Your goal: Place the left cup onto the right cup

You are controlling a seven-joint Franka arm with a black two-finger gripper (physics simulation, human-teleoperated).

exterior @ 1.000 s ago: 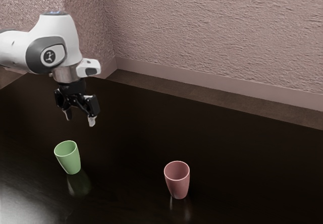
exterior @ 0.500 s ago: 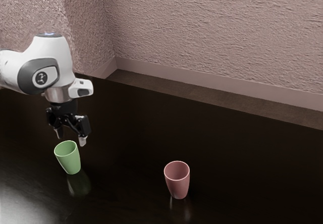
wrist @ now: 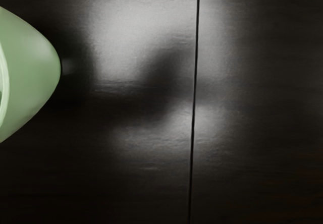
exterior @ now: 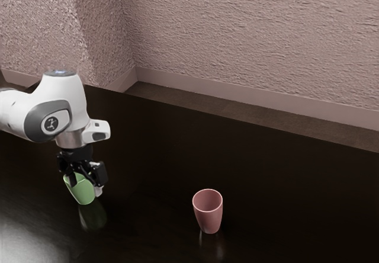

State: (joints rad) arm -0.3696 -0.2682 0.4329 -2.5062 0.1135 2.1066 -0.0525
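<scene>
The green cup stands upright on the dark table at the exterior view's left, and its upper part is hidden behind my hand. My gripper has come down onto the cup's rim, with its black fingers still apart and open at the cup's top. In the wrist view the green cup shows as a large pale-green shape just beside the hand. The pink cup stands upright on the table to the exterior view's right, well apart from my gripper.
The dark glossy table stretches between the two cups. A textured pinkish wall with a baseboard runs behind it, with a corner at the upper left. A thin seam crosses the tabletop under the hand.
My hand has descended and shifted toward the exterior view's left, from above the green cup down onto its rim. Both cups stay where they were.
</scene>
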